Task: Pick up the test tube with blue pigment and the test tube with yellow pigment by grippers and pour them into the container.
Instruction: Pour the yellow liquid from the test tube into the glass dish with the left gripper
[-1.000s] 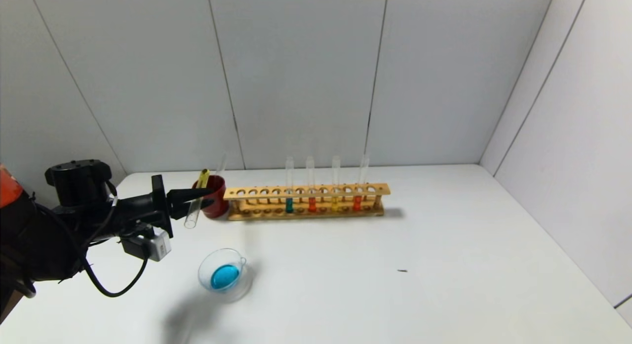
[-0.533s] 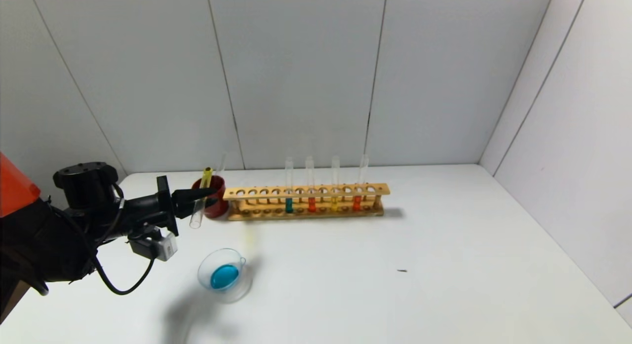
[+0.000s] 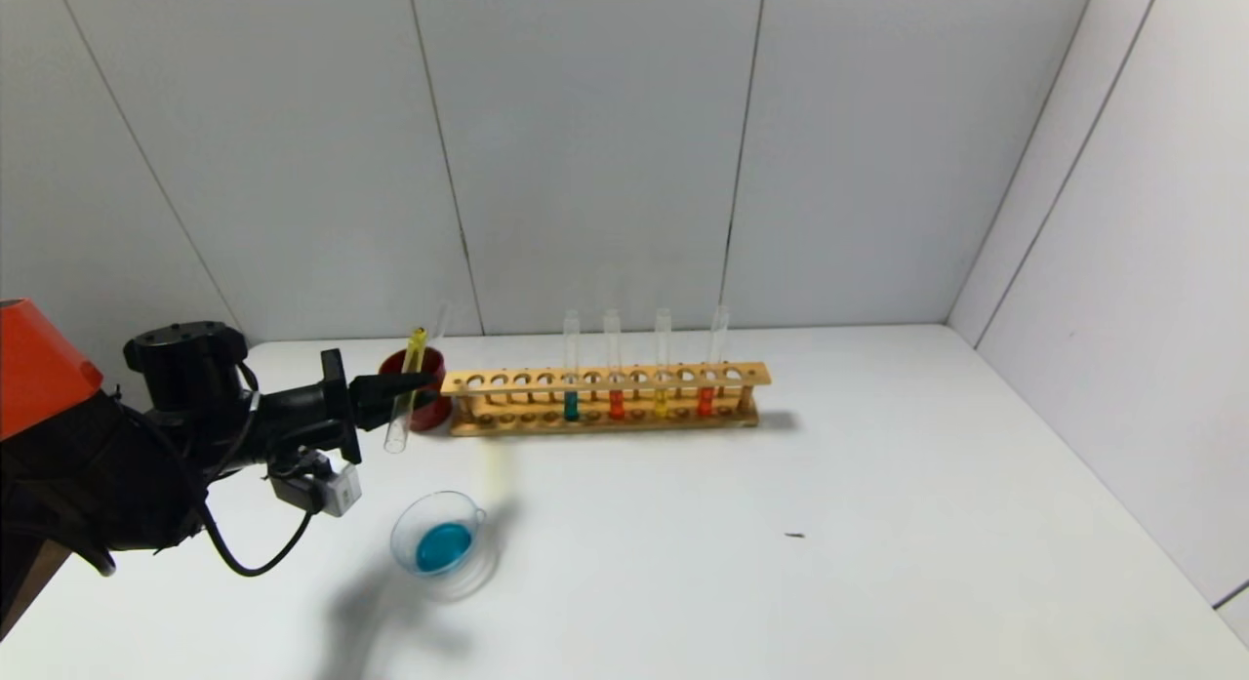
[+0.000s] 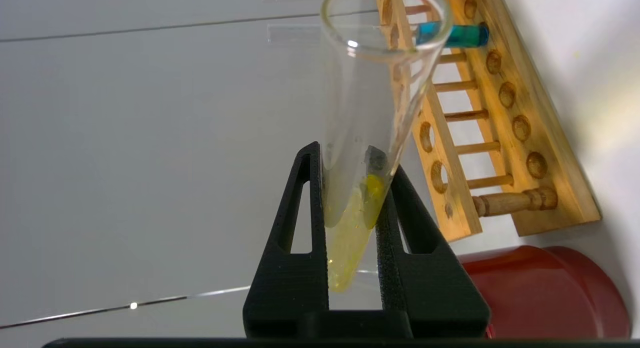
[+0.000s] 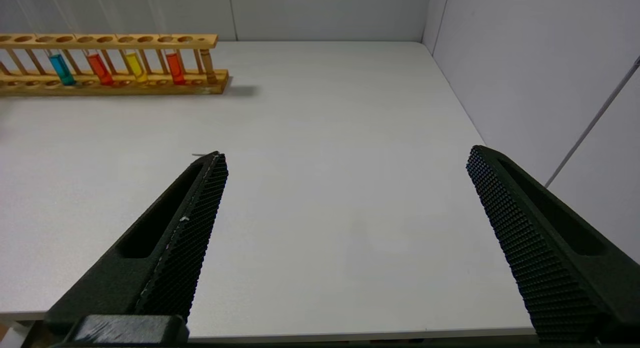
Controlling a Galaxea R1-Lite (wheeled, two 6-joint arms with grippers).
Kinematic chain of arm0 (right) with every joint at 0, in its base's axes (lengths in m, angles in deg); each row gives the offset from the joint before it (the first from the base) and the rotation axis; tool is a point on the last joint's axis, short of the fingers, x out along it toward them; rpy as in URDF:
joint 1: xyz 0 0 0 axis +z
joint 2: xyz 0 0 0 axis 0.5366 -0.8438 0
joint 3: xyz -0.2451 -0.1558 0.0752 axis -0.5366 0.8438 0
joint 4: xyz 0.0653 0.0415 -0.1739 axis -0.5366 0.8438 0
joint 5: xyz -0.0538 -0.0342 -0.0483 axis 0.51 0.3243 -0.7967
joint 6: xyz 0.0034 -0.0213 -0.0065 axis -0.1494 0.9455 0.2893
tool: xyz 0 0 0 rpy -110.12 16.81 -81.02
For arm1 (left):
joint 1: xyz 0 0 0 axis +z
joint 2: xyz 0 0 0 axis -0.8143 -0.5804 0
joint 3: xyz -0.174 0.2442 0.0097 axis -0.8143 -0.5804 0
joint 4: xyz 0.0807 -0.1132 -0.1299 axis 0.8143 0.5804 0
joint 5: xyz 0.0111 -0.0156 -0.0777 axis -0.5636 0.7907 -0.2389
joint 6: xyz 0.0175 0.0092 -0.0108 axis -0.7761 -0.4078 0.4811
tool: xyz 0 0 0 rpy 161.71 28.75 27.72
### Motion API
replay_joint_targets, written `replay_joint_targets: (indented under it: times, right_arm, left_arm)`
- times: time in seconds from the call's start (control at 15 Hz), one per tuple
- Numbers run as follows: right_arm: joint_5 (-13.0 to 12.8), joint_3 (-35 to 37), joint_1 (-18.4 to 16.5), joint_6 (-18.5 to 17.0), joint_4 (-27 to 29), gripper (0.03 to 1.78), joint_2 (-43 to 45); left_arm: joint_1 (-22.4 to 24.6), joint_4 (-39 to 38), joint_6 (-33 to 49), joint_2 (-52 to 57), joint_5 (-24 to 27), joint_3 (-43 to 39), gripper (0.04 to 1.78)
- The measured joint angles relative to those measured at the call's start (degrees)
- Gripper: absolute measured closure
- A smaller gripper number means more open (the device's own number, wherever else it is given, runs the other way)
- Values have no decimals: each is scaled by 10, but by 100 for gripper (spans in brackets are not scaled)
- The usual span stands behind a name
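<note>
My left gripper [image 3: 418, 381] is shut on the test tube with yellow pigment [image 3: 398, 428], held above the table in front of the red cup. The tube lies nearly level, mouth tipped slightly down, with the yellow liquid at its upper, closed end. In the left wrist view the jaws [image 4: 352, 158] clamp the tube [image 4: 370, 88] near that end. The container [image 3: 441, 541], a clear glass dish holding blue liquid, sits on the table nearer me, below and right of the tube's mouth. My right gripper [image 5: 347, 153] is open and empty over the table's right front; it is out of the head view.
A wooden rack [image 3: 605, 397] holds a blue tube [image 3: 571, 404], a yellow tube [image 3: 662, 399] and two red-orange tubes. A dark red cup [image 3: 429, 412] with a clear tube leaning in it stands at the rack's left end. Walls close the back and right.
My left arm has moved a little right and toward the cup with the tube. The tube now is tipped slightly more. The dish and rack have not moved.
</note>
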Motion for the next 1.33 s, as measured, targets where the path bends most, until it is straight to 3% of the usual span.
replay_joint_targets:
  times: [1.33]
  right_arm:
    - [0, 0, 0, 0, 0, 6, 0]
  left_arm:
    - [0, -24, -19, -20, 0, 0, 150]
